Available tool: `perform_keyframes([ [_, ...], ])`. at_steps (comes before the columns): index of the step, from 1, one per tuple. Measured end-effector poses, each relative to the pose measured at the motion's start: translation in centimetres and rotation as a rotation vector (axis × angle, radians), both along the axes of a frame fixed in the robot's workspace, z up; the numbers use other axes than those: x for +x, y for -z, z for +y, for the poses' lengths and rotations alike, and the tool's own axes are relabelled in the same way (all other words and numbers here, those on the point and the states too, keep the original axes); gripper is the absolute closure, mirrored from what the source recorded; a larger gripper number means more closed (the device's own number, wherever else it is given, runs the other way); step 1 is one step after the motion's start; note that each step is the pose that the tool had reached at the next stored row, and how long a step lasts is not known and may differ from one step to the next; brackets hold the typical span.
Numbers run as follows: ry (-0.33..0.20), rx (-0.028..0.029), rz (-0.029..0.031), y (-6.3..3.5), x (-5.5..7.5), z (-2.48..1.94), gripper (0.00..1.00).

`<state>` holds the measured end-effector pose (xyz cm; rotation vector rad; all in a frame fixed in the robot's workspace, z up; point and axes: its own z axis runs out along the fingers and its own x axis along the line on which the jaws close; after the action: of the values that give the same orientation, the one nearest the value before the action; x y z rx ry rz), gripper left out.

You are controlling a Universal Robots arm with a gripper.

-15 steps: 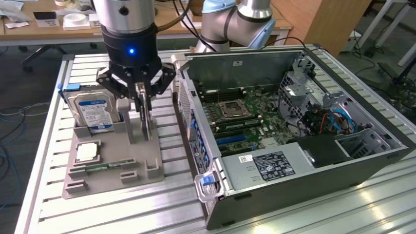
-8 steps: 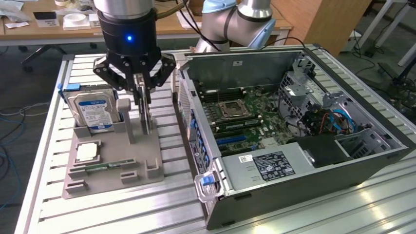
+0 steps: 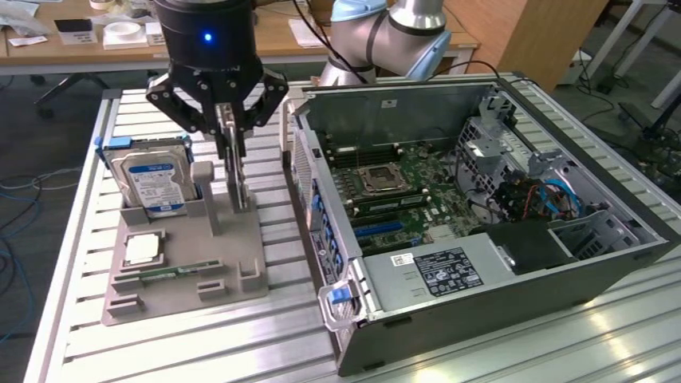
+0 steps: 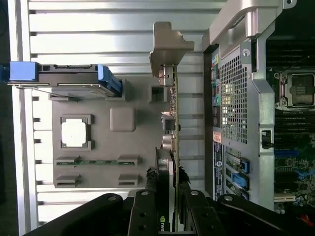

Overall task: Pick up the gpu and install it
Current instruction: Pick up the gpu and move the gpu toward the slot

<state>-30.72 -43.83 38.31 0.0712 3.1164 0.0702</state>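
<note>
The gpu (image 3: 241, 187) hangs on its edge above the grey fixture tray (image 3: 213, 255), a thin card with a metal bracket at one end. My gripper (image 3: 230, 140) reaches down over it from above, one finger on each face of the card, shut on it. In the wrist view the gpu (image 4: 171, 123) shows edge-on, green board and black cooler, running from its silver bracket (image 4: 170, 46) down between my black fingers (image 4: 147, 204). The card's lower edge is up clear of the tray's slot.
On the tray (image 4: 98, 105) a silver hard drive (image 3: 155, 179) stands in a blue-railed holder, with a CPU (image 3: 143, 249) lying flat and a memory stick (image 3: 171, 273) standing on its edge. The open computer case (image 3: 352, 319) lies close on the exterior view's right, motherboard (image 3: 415, 191) exposed.
</note>
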Motion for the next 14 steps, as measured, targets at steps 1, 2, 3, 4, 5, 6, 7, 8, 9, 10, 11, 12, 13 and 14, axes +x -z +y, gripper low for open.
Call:
perform_keyframes([
  [1,0.000,0.0000,0.0000,-0.24,0.0,0.00,0.73],
  [2,0.000,0.0000,0.0000,-0.48,0.0,0.00,0.73],
  [3,0.000,0.0000,0.0000,-0.71,0.0,0.00,0.73],
  [4,0.000,0.0000,0.0001,-0.93,0.0,0.00,0.73],
  [5,0.000,0.0001,0.0000,-1.14,0.0,0.00,0.73],
  [6,0.000,0.0000,0.0000,-1.37,0.0,0.00,0.73],
  [7,0.000,0.0000,0.0000,-1.60,0.0,0.00,0.73],
  [8,0.000,0.0000,0.0000,-1.82,0.0,0.00,0.73],
  [9,0.000,0.0000,0.0001,-2.01,0.0,0.00,0.73],
  [10,0.000,0.0000,0.0000,-2.19,0.0,0.00,0.73],
  [11,0.000,0.0000,0.0000,-2.39,0.0,0.00,0.73],
  [12,0.000,0.0000,0.0000,-2.57,0.0,0.00,0.73],
  [13,0.000,0.0000,0.0000,-2.73,0.0,0.00,0.73],
  [14,0.000,0.0000,0.0001,-2.88,0.0,0.00,0.73],
])
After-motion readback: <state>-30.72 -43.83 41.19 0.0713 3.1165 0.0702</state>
